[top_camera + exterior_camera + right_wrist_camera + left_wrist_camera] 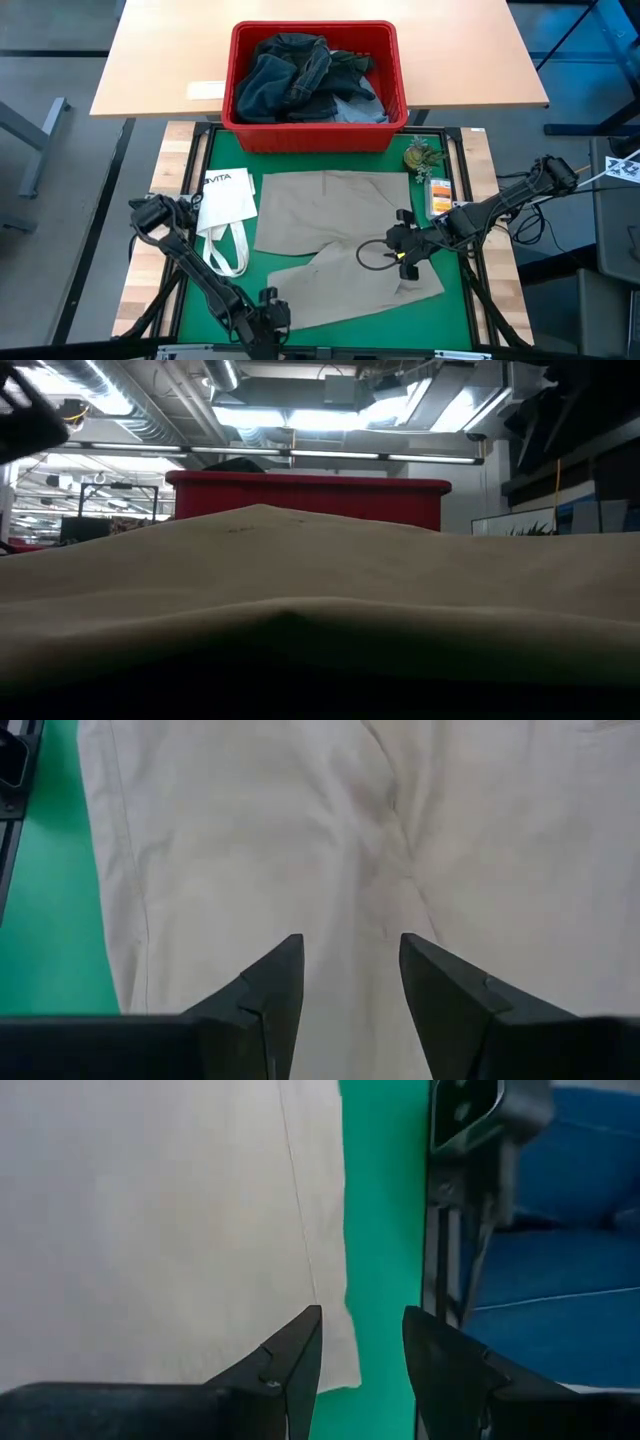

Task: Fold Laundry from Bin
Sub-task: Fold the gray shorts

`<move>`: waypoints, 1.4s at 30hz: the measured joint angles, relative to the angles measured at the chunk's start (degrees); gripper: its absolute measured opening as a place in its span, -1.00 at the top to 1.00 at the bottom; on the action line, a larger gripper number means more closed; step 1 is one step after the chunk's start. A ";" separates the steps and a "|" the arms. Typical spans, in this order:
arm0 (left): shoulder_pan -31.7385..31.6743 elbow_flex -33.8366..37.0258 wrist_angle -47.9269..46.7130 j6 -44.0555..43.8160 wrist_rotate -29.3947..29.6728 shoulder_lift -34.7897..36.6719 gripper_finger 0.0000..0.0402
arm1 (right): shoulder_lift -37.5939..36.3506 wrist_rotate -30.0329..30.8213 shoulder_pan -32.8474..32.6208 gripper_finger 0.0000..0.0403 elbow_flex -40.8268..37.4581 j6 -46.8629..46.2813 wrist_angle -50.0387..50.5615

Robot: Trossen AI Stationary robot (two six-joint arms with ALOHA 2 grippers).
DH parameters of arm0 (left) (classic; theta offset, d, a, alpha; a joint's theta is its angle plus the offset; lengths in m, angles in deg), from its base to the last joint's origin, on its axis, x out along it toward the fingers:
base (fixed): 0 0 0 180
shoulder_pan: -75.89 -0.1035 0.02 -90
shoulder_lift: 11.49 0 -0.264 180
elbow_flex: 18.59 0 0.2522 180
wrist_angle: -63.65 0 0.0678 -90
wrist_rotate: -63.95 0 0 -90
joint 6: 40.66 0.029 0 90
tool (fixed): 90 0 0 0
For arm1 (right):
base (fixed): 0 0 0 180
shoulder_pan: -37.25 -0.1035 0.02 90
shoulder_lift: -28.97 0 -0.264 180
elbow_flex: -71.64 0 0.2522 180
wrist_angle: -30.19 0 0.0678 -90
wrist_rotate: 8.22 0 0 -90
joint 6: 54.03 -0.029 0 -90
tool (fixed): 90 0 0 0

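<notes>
Wrist views: the left gripper (362, 1345) has its jaws parted and empty over the beige trousers' (150, 1230) hem; the right gripper (350, 975), jaws likewise parted and empty, hovers over their crotch.

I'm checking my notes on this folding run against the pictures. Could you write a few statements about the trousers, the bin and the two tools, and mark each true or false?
1. The beige trousers lie spread on the green mat. True.
2. The red bin is empty. False: dark denim garments are still piled in it.
3. The right tool is open above the trousers, gripping nothing. True.
4. The left tool is clamped on a trouser leg. False: it is open, with the cloth's edge and bare mat between its fingers.
5. The white tote bag lies inside the bin. False: it lies on the mat, left of the trousers.
</notes>
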 joint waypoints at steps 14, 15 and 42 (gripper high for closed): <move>0.62 -0.13 -0.38 -0.02 0.82 -4.33 0.49 | 0.00 0.00 0.02 0.18 0.00 0.02 0.05; 0.60 -0.13 -0.49 -0.03 0.92 -4.34 0.56 | 0.00 0.00 0.02 0.18 0.00 0.02 0.06; 0.28 -11.21 -4.12 1.89 -5.97 -4.10 0.98 | 0.38 -14.86 -13.54 0.18 -0.02 -10.69 15.57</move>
